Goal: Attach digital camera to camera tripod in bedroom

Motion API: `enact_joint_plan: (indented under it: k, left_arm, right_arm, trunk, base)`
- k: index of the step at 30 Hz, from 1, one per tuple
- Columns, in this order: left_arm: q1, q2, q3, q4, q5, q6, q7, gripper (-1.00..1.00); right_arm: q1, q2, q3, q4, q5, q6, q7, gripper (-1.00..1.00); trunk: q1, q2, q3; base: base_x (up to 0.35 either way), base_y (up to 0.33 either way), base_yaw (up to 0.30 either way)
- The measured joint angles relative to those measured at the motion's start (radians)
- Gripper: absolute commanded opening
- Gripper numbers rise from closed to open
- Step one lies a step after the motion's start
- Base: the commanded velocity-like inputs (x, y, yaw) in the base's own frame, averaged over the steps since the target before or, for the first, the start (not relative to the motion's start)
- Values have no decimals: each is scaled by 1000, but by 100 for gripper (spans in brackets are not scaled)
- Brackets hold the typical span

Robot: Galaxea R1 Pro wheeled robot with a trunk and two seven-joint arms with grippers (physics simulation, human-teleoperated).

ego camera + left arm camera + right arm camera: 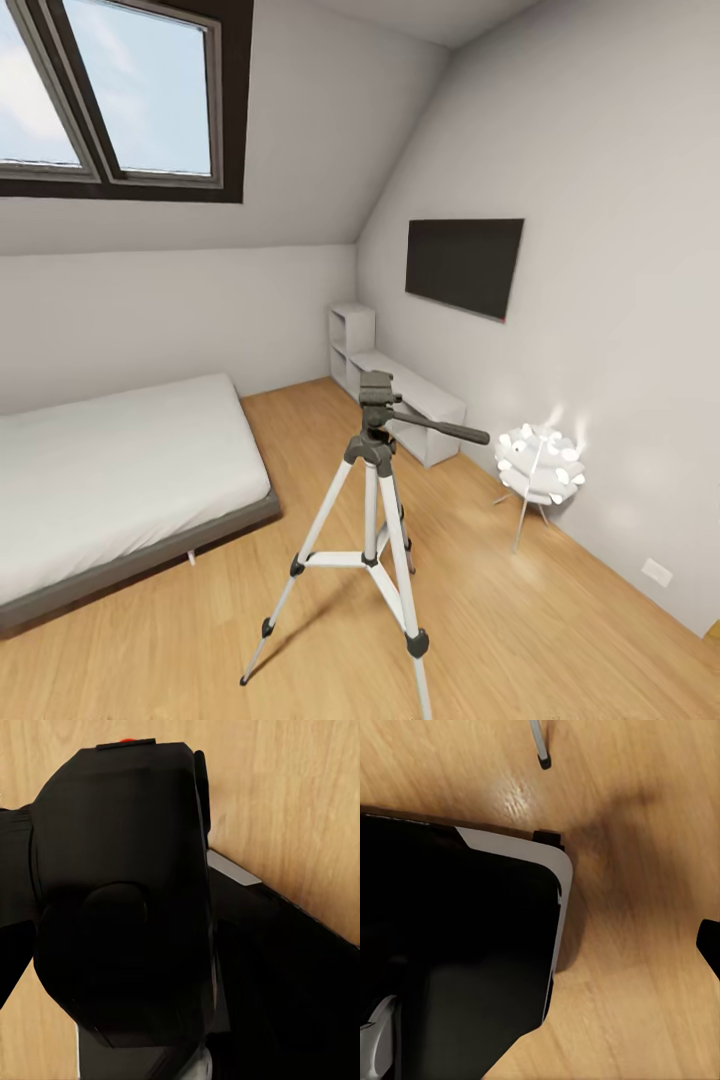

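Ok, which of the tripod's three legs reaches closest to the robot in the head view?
The right-hand leg of the camera tripod: it runs down past the picture's bottom edge. The left leg ends at a foot short of that edge; the third leg hides behind.

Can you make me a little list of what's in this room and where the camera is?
room: bedroom with wood floor and sloped ceiling
tripod: camera tripod standing upright on the floor, nothing on its head
camera: digital camera close in the left wrist view, red button on top
bed: low bed left of the tripod
TV: black TV on the right wall
shelves: white shelves under it
lamp: glowing lamp by the wall
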Motion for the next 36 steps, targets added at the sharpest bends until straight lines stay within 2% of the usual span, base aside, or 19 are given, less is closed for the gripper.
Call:
enact_joint_plan:
  k: [36]
  left_arm:
    - [0,1,0,0,1,0,0,-100]
  right_arm:
    - [0,0,2,0,3,1,1,100]
  trunk:
    - [0,0,-57]
  base:
    - [0,0,0]
